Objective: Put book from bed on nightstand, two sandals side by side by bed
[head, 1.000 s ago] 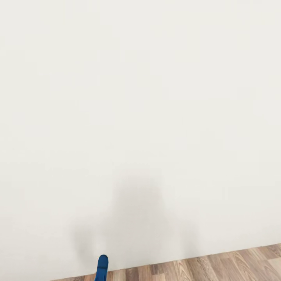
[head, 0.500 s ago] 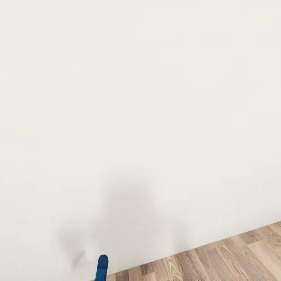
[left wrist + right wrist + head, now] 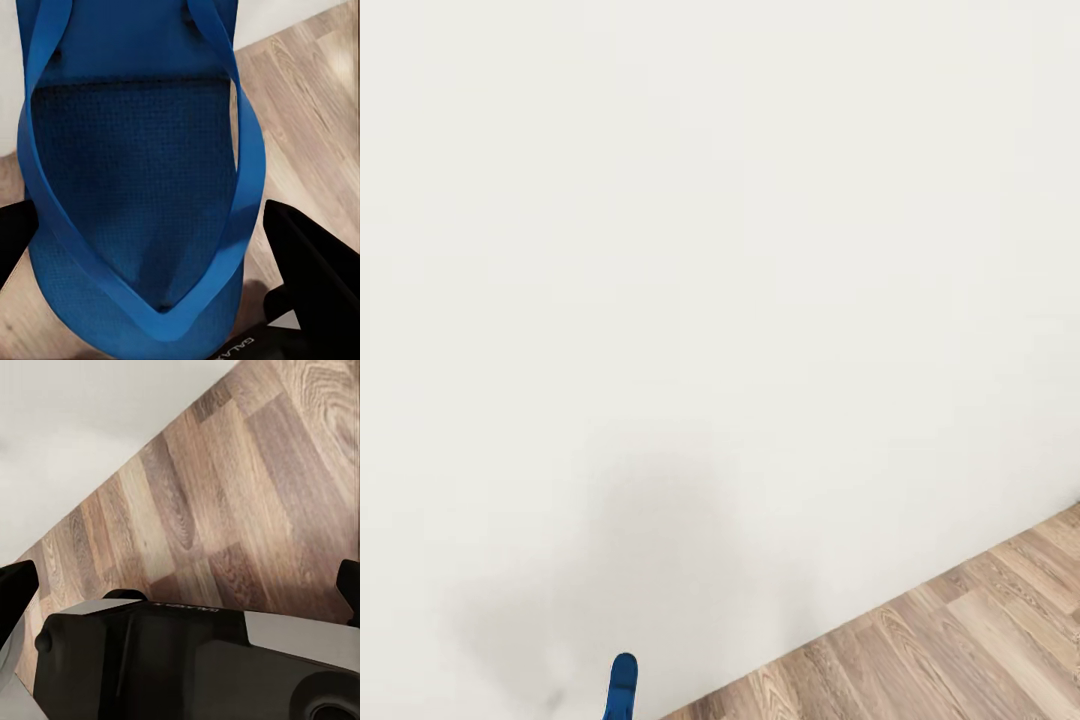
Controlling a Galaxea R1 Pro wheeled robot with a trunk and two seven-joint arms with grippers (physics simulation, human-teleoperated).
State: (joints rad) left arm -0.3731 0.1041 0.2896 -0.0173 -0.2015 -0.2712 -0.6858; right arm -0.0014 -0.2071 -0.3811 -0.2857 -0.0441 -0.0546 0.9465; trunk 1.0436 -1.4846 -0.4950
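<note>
Robot faces a blank white wall (image 3: 720, 250), with wood-plank floor (image 3: 960, 640) at the lower right of the head view. One blue flip-flop (image 3: 139, 187) sits in the left tool (image 3: 146, 247); dark fingers (image 3: 311, 255) flank the sole at both sides, so it reads as clamped on the sandal. The sandal's tip (image 3: 622, 685) pokes up at the bottom of the head view. Right tool (image 3: 180, 581): fingertips spread wide at the frame edges over bare floor, nothing between them, so open.

Likely step: carrying the sandal to the bed. Advice: keep the clamp firm, since a thin floppy sole could slip; hold it clear of the wall while turning. Set it flat on the floor beside the bed, leaving room for its mate alongside.
</note>
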